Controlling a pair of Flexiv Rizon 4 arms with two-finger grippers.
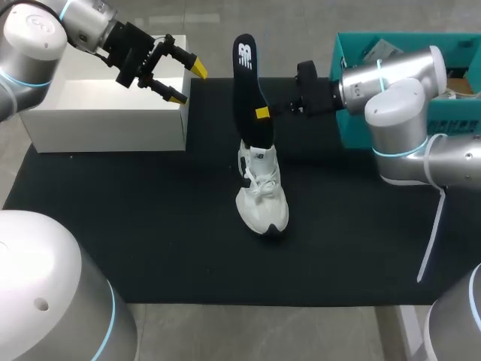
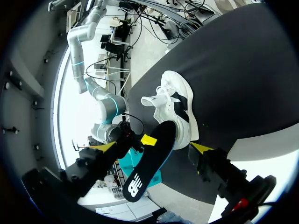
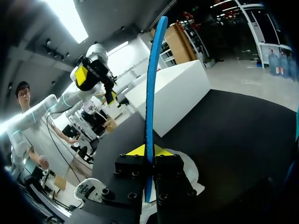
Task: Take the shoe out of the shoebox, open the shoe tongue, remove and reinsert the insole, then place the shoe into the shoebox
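A white shoe (image 1: pixel 261 195) stands on the black mat (image 1: pixel 150 233) at the table's middle, toe toward the front. A black insole (image 1: pixel 248 90) rises upright out of its opening, blue along its edge (image 3: pixel 152 84). My right gripper (image 1: pixel 263 113) is shut on the insole's lower part, the yellow tips (image 3: pixel 148 150) pressed on both faces, with the shoe (image 3: pixel 187 168) just under them. My left gripper (image 1: pixel 180 81) hangs open above the right end of the white shoebox (image 1: pixel 105 113), apart from the shoe (image 2: pixel 175 109) and insole (image 2: pixel 149 161), nothing between its fingers.
A teal bin (image 1: pixel 353 83) stands at the back right behind my right arm. The shoebox lies at the back left, on the mat's edge.
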